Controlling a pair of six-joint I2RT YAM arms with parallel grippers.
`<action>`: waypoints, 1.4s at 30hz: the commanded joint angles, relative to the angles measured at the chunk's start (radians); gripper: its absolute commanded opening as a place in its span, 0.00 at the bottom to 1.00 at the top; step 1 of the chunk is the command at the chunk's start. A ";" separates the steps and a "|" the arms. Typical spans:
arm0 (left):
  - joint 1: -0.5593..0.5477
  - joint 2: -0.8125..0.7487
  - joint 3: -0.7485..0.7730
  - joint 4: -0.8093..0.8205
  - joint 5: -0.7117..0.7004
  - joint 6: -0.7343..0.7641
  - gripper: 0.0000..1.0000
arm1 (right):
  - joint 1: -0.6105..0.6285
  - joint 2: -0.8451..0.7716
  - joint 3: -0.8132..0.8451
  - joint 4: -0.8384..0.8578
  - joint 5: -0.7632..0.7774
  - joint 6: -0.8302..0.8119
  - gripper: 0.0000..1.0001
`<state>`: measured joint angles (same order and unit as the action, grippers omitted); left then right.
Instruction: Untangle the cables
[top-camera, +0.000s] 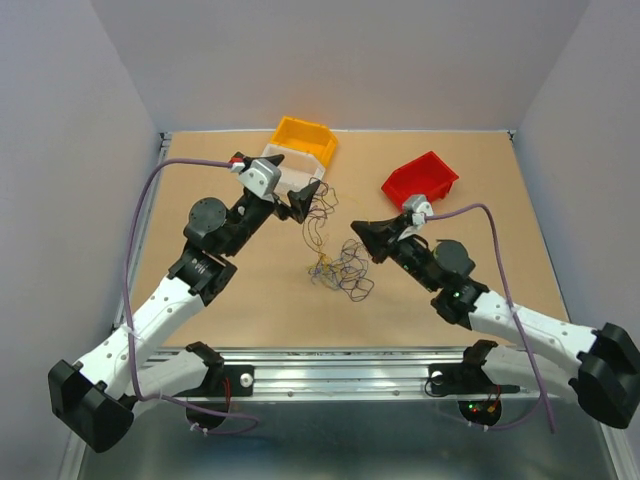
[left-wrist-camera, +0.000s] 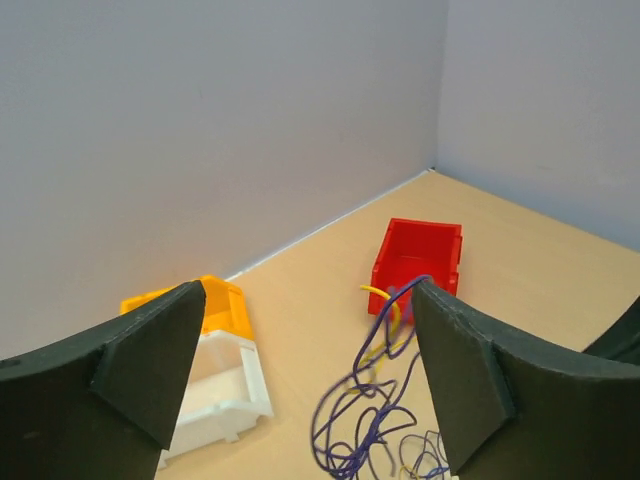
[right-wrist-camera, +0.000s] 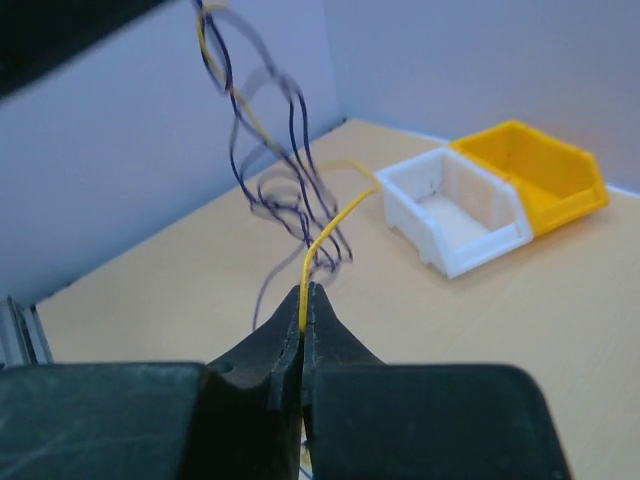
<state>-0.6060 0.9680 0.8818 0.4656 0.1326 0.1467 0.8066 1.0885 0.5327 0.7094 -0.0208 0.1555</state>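
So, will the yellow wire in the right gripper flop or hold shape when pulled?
Probably slightly springy: the yellow wire arcs up from the shut right gripper without drooping. Likely very light, being hair-thin. Pulling may drag the purple strands, which seem tangled with it.

The cables (top-camera: 338, 268) lie mid-frame on the bench (top-camera: 500, 230), between the left gripper (top-camera: 303, 203) and right gripper (top-camera: 357, 232). Behind, upper centre, two bins (top-camera: 303, 140) touch; a third bin (top-camera: 420, 180) sits to their right.
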 joint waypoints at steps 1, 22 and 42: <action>0.000 -0.046 -0.032 0.088 0.147 0.033 0.99 | 0.006 -0.151 -0.033 -0.047 0.130 0.042 0.01; -0.109 0.362 0.046 0.073 0.438 0.120 0.99 | 0.006 -0.259 0.029 -0.169 0.036 0.049 0.01; -0.193 0.540 0.085 0.110 0.483 0.093 0.91 | 0.006 -0.344 0.021 -0.160 -0.082 0.091 0.01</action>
<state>-0.7803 1.4826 0.9054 0.5350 0.6258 0.2462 0.8066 0.7849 0.5262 0.5220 -0.0547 0.2260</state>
